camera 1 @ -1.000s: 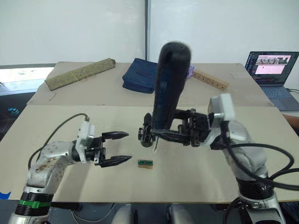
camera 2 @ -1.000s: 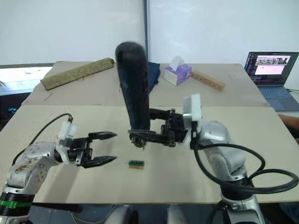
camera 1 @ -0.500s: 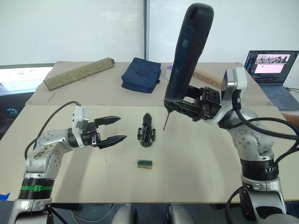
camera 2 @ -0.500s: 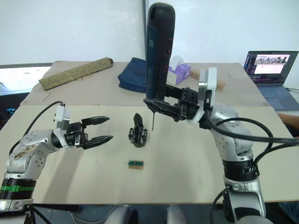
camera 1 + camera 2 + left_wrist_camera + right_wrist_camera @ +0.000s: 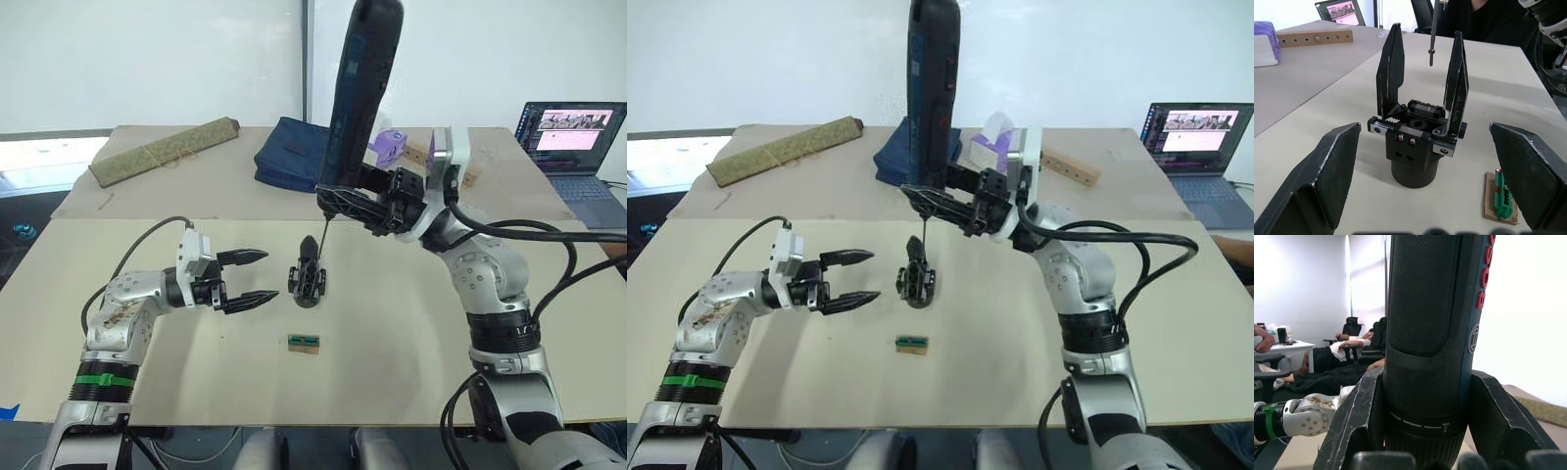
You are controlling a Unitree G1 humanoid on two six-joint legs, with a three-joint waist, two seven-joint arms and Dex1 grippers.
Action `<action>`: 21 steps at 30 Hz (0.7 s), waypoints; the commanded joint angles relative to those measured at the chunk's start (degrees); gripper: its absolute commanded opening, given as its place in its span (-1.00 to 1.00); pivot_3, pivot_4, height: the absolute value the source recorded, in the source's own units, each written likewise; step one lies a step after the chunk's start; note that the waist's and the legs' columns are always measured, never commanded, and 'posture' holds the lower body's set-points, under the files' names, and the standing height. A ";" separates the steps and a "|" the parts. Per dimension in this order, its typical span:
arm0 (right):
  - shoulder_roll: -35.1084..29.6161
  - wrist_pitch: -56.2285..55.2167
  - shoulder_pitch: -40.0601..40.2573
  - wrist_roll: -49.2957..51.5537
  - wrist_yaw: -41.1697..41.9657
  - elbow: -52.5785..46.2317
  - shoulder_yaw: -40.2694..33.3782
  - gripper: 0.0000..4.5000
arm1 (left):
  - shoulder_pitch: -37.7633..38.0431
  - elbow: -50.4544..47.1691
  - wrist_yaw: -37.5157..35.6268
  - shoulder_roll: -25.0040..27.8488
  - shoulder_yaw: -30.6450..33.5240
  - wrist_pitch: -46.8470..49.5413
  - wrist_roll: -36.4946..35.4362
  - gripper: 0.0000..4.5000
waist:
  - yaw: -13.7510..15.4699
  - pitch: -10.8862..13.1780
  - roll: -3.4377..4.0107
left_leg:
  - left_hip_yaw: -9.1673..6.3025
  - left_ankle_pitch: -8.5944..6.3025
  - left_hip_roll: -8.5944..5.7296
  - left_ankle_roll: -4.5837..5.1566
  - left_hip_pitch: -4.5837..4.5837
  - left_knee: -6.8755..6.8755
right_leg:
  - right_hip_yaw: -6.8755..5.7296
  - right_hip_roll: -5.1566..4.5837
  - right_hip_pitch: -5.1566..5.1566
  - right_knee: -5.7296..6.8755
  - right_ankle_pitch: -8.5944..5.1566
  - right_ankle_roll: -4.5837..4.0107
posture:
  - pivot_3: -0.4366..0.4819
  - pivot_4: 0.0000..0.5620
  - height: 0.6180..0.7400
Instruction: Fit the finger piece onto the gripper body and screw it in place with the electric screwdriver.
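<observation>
Black plastic dominated the middle of the bench (image 5: 470,392): your gripper body (image 5: 307,282) stood upright on its round base, pointed fingers up, between the two arms. The finger piece (image 5: 1455,83) already sat on it, paired with its twin, so I judged the fitting done and the screwing the step in hand.

Your right end effector (image 5: 364,201) was clamped around the lower part of the electric screwdriver (image 5: 361,93), holding it nearly upright, long axis close to vertical with the rounded end high and leaning slightly right. The thin bit (image 5: 324,233) pointed down and hung just above and slightly to the far right of the gripper body, not touching it. The coming move turned on that gap: the screw sites lay below and slightly near-left of the bit tip, so a short descent with a small shift seemed needed. I could not make out the screw itself.

Your left end effector (image 5: 250,279) was spread wide and held nothing, fingers pointing right at the gripper body, just beside it on its left. It was the nearer arm for steadying the base.

Red letters ran along the screwdriver's casing in the right wrist view, reading "BOSC" where visible, beside a round emblem; likely a brand, only partly legible. A small green-and-tan block (image 5: 305,343) lay nearer than the gripper body.
</observation>
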 commanded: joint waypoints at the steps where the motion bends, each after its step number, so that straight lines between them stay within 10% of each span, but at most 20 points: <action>1: 2.32 -2.88 -2.75 -0.12 0.43 -0.52 -0.13 -0.13 | -0.89 0.39 -0.32 -0.43 0.05 -1.88 0.82 1.00 | -0.09 0.00 0.00 | 0.00 0.00 0.00 0.00 0.00 0.00 | 0.00 0.01 0.00 0.01 0.00 0.00 | -0.05 -0.47 1.00; 21: 6.34 -4.24 -1.74 -4.02 2.40 0.59 2.97 -0.13 | -2.01 9.83 -1.79 -5.10 -2.60 -11.04 6.23 1.00 | -0.12 0.00 0.00 | -0.01 0.00 -0.02 -0.01 0.02 0.01 | -0.01 0.01 0.02 0.02 0.00 0.00 | -0.05 -0.47 1.00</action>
